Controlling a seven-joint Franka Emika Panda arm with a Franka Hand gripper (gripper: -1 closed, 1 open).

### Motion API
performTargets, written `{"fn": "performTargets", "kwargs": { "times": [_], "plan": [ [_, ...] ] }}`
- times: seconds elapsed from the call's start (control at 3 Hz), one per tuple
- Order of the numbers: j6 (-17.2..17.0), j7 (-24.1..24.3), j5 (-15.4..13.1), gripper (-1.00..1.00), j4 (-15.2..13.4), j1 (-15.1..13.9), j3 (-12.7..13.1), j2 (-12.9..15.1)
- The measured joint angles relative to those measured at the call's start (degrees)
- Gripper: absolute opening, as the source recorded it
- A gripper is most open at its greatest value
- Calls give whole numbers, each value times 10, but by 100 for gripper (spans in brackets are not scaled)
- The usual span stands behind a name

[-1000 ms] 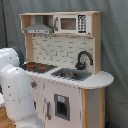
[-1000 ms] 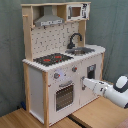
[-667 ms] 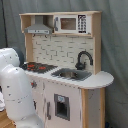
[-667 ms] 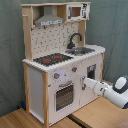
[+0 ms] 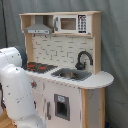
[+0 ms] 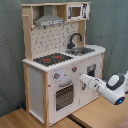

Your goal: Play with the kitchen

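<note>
The kitchen (image 6: 60, 60) stands on a wooden bench (image 6: 30, 119), before a grey curtain (image 6: 112, 25). White arm (image 5: 17, 92) reaches toward the kitchen front beside the oven door (image 6: 64, 95). Gripper (image 6: 83, 78) near the knobs (image 6: 56, 76); jaws' state cannot be told.

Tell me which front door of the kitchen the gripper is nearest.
The oven door under the stove; the gripper sits beside its upper corner. The door under the sink lies behind the arm.
</note>
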Motion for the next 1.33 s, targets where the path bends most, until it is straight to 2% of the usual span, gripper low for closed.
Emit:
{"fn": "performTargets", "kwargs": {
  "times": [0.67, 1.33],
  "plan": [
    [2, -117, -27, 100, 0, -24, -1, 16],
    [2, -240, -58, 100, -5, -46, -3, 48]
  ]
}}
